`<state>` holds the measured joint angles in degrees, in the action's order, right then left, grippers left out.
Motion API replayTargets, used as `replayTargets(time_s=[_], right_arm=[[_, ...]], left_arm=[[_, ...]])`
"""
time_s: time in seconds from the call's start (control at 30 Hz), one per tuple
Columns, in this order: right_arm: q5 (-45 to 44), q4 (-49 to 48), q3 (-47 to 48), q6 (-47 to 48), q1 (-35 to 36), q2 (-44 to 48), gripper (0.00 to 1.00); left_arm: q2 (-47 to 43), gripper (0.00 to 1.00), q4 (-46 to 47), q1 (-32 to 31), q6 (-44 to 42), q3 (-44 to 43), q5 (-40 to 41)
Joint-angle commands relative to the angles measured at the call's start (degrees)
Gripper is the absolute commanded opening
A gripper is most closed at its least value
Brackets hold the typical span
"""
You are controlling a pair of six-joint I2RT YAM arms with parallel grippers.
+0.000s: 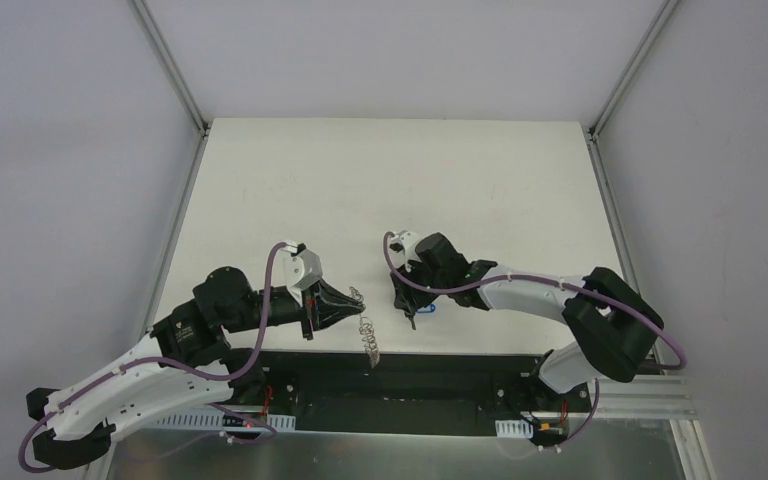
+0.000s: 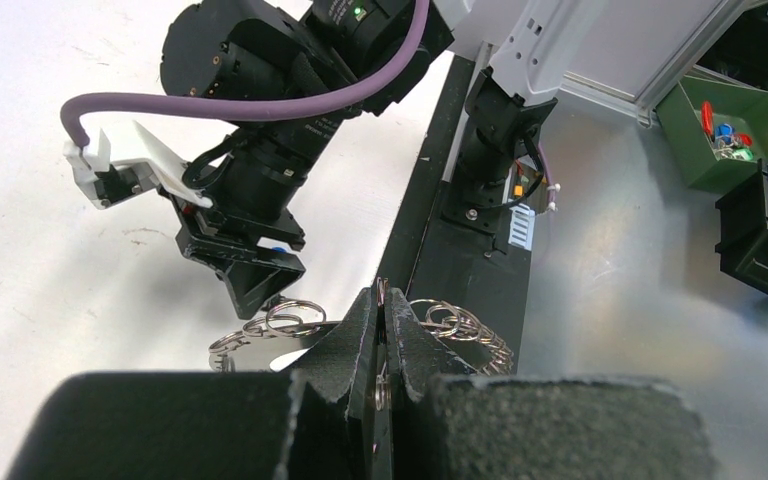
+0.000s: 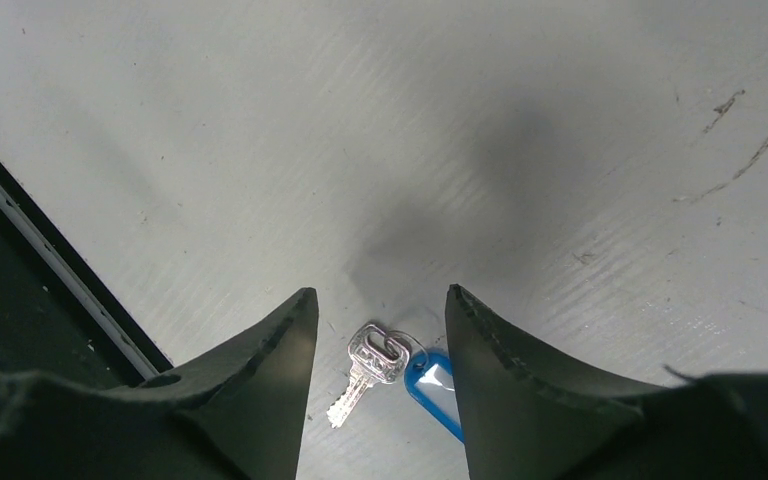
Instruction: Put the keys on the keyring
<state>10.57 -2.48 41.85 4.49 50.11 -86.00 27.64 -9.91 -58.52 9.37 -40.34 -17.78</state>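
In the left wrist view, a green bin point(image 2: 690, 150) stands off the worktop point(image 3: 460, 120), at the upper right of that view. It holds a few small pieces point(image 2: 725, 133), red, blue and silver, too small to name. Just beside it is a black bin point(image 2: 760, 240); its inside cannot be seen.

The left gripper point(image 2: 382, 300) is closed on the keyring point(image 2: 278, 328), and its two fingers press together with the ring edge between them. The keyring looks flat and grey. Many small silver wire loops point(image 2: 457, 322) stand out on both sides of the fingers, and some overlap each other. In the top view the keyring hangs from the gripper at the near edge of the worktop, next to the black base rail.

The right gripper point(image 3: 378, 292) is open, and its fingers are spread and point down at the worktop. Between them lies one key point(image 3: 368, 358), flat on the white surface. It is small and silver, with a rounded head, and its blade points toward the left finger. A thin ring joins it to an oval blue tag point(image 3: 434, 383), which lies just beside the right finger. I cannot tell if the tag touches that finger.

The two grippers are near each other, and the key lies apart from the keyring.
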Motion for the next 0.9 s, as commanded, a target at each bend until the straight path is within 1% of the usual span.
replayTargets(time_s=[0.0, 0.23, 0.5, 0.77, 0.87], right_arm=[[2.7, -3.3, -2.0, -1.4, 0.0, 0.9, 0.51], [1.8, -3.2, -4.7, -3.3, 0.3, 4.5, 0.50], [-0.1, -2.9, -7.6, -4.3, 0.6, 8.7, 0.45], [-0.8, -2.9, -7.9, -4.3, 0.7, 8.7, 0.42], [-0.4, -3.1, -7.7, -4.3, 0.7, 8.0, 0.39]], left_arm=[[-0.5, 0.00, 3.3, -0.1, 0.0, 0.1, -0.9], [-0.2, 0.00, 3.2, -0.1, 0.0, 0.0, -1.0], [0.2, 0.00, 3.2, -0.1, -0.1, 0.0, -0.7], [0.3, 0.00, 3.3, -0.2, 0.0, 0.0, -0.8], [0.3, 0.00, 3.2, -0.1, 0.0, 0.0, -0.7]])
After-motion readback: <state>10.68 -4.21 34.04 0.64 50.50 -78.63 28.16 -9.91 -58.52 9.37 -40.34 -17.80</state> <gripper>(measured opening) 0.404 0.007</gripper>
